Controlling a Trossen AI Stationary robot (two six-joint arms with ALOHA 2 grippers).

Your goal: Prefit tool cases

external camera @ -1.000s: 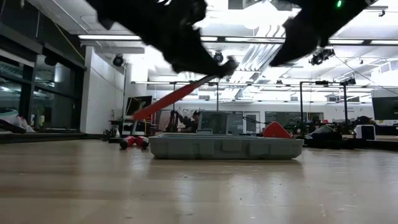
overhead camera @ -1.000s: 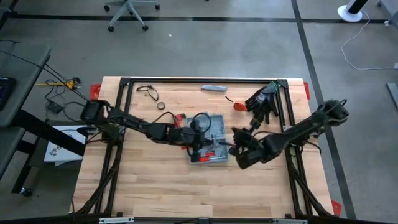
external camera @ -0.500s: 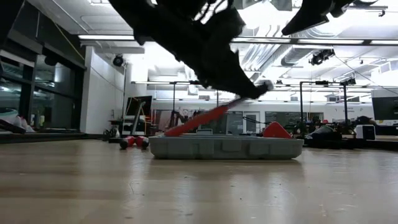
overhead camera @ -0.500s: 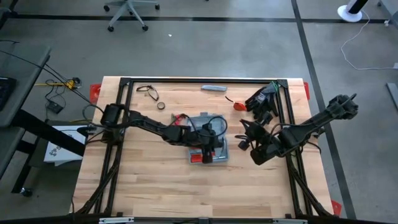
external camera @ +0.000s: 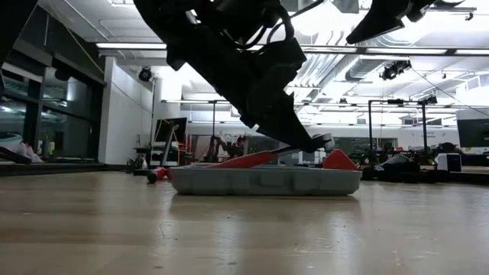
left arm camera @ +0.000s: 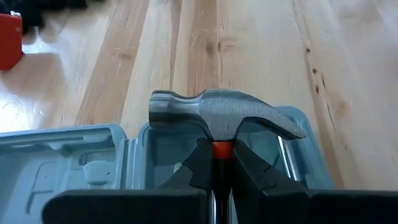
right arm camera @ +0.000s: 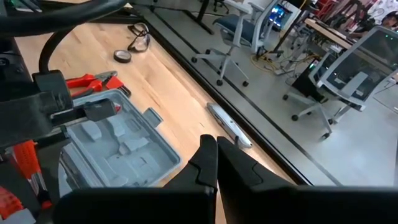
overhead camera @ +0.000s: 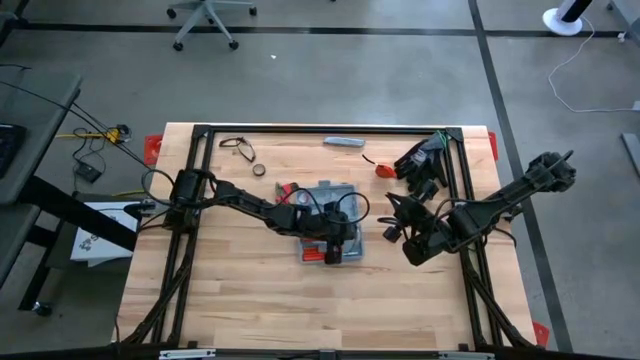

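The open blue-grey tool case (overhead camera: 325,236) lies flat near the table's middle, with red-handled tools (overhead camera: 330,255) in its near part. My left gripper (left arm camera: 222,163) hovers over the case (left arm camera: 74,163), shut on a hammer whose steel head (left arm camera: 224,115) sticks out past the fingertips. In the low view its red handle (external camera: 244,160) runs back under the arm, close above the case's rim (external camera: 263,181). My right gripper (overhead camera: 392,228) stands raised to the right of the case, shut and holding nothing (right arm camera: 214,155). My left gripper pinches the hammer's neck (left arm camera: 222,149) between its two fingers, just behind the head. The fingers slant down from the table's left and lie along the handle. The hammer sits almost level, head higher; whether the handle's free end touches the case I cannot tell.
Red pliers (overhead camera: 285,190) lie left of the case. At the far side lie glasses (overhead camera: 238,148), a tape roll (overhead camera: 259,170), a slim grey bar (overhead camera: 344,142), a red object (overhead camera: 383,171) and black gloves (overhead camera: 425,165). Black frame rails (overhead camera: 330,130) border the tabletop.
My left gripper has sunk toward the case and gone toward the table's right edge with the hammer, which has tipped from a steep slant to nearly level. The case has slid a little toward the table's left. My right gripper has risen and drawn away to the right, still shut.
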